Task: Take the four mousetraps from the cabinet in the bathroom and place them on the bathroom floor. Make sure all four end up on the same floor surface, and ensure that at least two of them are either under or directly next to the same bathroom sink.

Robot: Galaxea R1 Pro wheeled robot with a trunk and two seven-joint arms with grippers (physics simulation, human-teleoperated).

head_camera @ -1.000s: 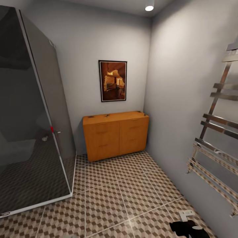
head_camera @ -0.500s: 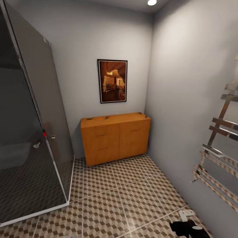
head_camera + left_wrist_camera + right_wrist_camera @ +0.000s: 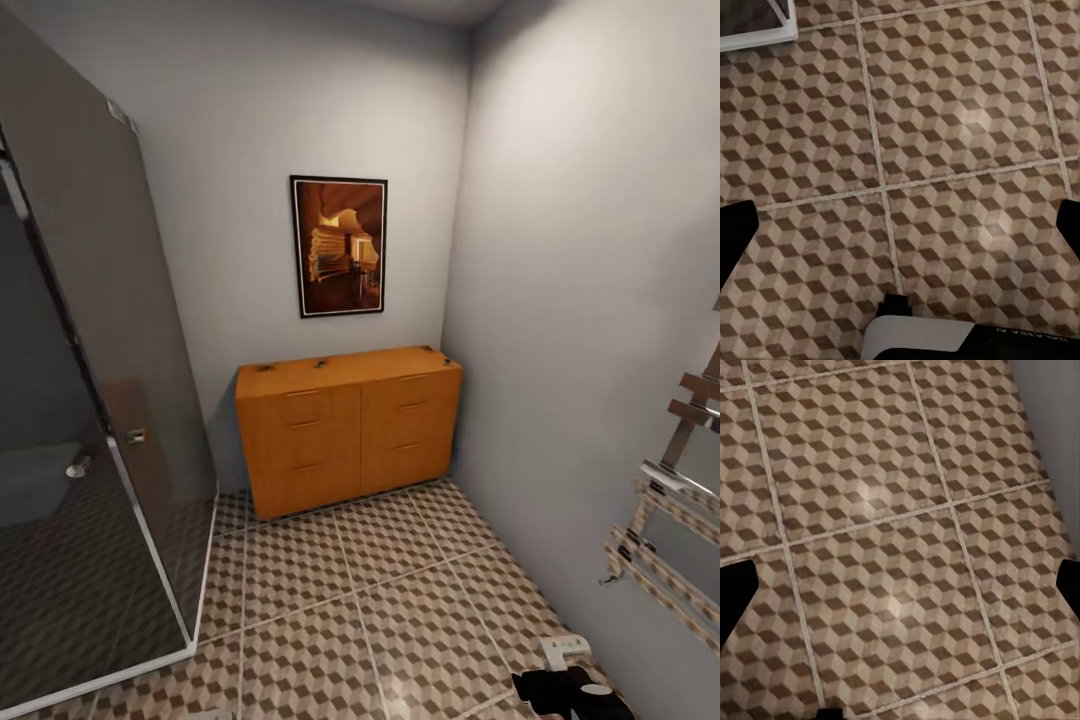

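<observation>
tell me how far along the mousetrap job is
Nothing looks done yet: small dark items, likely the mousetraps, sit on top of the cabinet against the far wall, though they are too small to count. In hand: both claws are spread and empty over the bathroom floor; the left claw and the right claw hold nothing. Left: reaching the cabinet, picking up all four, and placing them by the sink.

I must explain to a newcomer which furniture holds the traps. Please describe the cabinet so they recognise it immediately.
Look at the back wall, under the framed picture. The cabinet stands there on the patterned floor, between the glass shower and the right wall. It alone is orange-brown wood.
</observation>
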